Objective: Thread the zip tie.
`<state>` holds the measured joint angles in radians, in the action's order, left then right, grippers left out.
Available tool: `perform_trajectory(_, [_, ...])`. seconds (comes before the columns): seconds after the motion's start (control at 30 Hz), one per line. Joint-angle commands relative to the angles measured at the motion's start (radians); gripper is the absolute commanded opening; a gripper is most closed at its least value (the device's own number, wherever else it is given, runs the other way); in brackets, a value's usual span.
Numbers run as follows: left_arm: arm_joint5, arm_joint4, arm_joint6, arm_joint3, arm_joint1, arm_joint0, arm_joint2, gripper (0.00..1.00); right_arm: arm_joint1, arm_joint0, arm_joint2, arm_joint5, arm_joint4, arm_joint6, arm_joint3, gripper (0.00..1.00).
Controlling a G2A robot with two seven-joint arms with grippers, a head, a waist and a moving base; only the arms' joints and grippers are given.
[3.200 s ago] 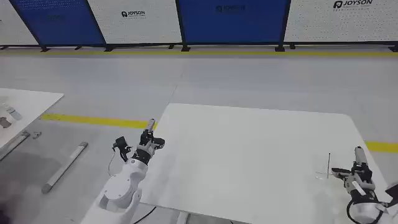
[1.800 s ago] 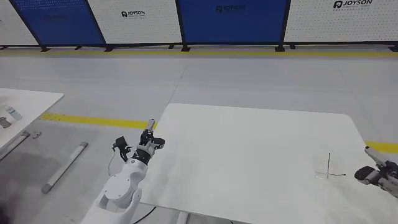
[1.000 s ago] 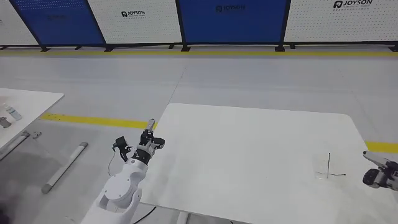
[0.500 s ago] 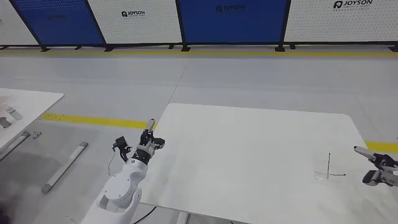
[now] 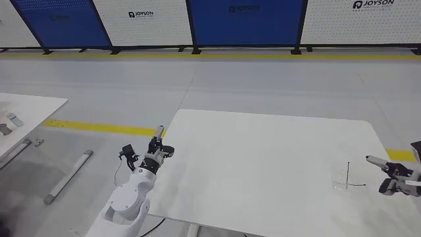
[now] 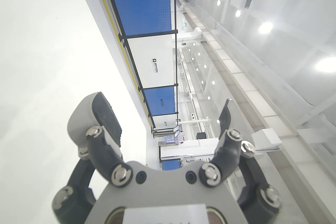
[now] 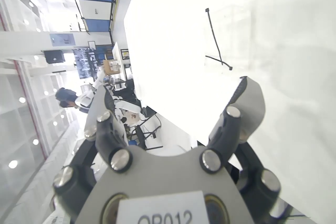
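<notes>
Two thin black zip ties lie crossed on the white table [image 5: 263, 164] near its right edge. The longer zip tie [image 5: 348, 173] [image 7: 213, 34] lies straight, and the shorter zip tie [image 5: 356, 185] [image 7: 217, 61] crosses its near end. My right gripper [image 5: 381, 175] [image 7: 173, 96] hovers just right of them at the table's edge, open, with nothing between its fingers. At the table's left edge my left gripper [image 5: 158, 138] [image 6: 165, 112] points away over the floor, also open with nothing in it.
A second white table [image 5: 26, 112] stands at the far left, and a grey bar [image 5: 68, 176] lies on the floor beside my left arm. Blue and white partition panels [image 5: 247, 10] line the back. The table's wide middle is bare.
My right gripper pulled away from the zip ties off the table's right edge, then came back leftward toward them. The zip ties and the left arm have not moved.
</notes>
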<state>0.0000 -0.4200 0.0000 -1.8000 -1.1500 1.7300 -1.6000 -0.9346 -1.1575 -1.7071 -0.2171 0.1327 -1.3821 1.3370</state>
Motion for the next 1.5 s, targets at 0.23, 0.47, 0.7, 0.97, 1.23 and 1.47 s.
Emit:
perform_trajectory(0.23, [0.000,0.000,0.000,0.000,0.000,0.000,0.000,1.00,0.031,0.065,0.187,0.102,-0.035,-0.008,0.056,1.00])
perform_trajectory(0.47, [0.000,0.000,0.000,0.000,0.000,0.000,0.000,1.00,0.049,0.203,0.359,0.033,-0.010,-0.008,-0.111,1.00])
perform_trajectory(0.7, [0.000,0.000,0.000,0.000,0.000,0.000,0.000,1.00,0.049,0.203,0.359,0.033,-0.010,-0.008,-0.111,1.00])
perform_trajectory(0.97, [0.000,0.000,0.000,0.000,0.000,0.000,0.000,1.00,0.062,0.187,0.319,0.094,-0.005,-0.008,-0.113,1.00])
perform_trajectory(1.23, [0.000,0.000,0.000,0.000,0.000,0.000,0.000,1.00,0.126,0.135,0.320,0.136,0.034,-0.008,-0.112,1.00])
perform_trajectory(1.47, [0.000,0.000,0.000,0.000,0.000,0.000,0.000,1.00,0.139,0.186,0.392,0.069,0.121,-0.008,-0.135,1.00])
